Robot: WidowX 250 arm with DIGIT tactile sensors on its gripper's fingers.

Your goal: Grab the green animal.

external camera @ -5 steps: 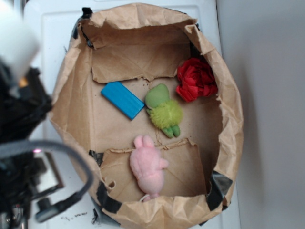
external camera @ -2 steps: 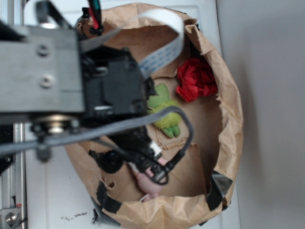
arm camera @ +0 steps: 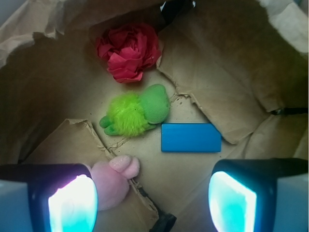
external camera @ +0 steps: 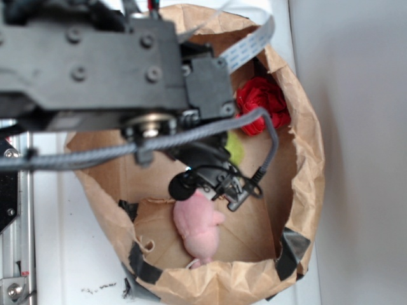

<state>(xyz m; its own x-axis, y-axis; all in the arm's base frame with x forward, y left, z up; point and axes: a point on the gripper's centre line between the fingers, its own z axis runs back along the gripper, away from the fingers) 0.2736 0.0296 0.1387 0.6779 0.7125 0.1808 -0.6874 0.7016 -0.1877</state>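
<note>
The green animal [arm camera: 137, 112] lies on its side on the floor of a brown paper bag [arm camera: 43, 96], olive head towards the blue block, fuzzy lime body and feet to the left. In the exterior view the arm hides most of the green animal [external camera: 234, 147]; only a lime sliver shows. My gripper [arm camera: 152, 200] hangs open above the bag floor, the animal lying well ahead of its fingertips. The two glowing pads [arm camera: 72, 203] stand wide apart with nothing between them.
A red ruffled fabric flower [arm camera: 128, 52] sits beyond the animal. A blue rectangular block [arm camera: 190, 137] lies right beside its head. A pink plush pig [arm camera: 113, 181] rests close to my left finger. The bag's crumpled walls [external camera: 305, 159] rise all round.
The arm has swung in over the bag from the left and now covers the blue block and most of the green animal in the exterior view. The toys have not moved.
</note>
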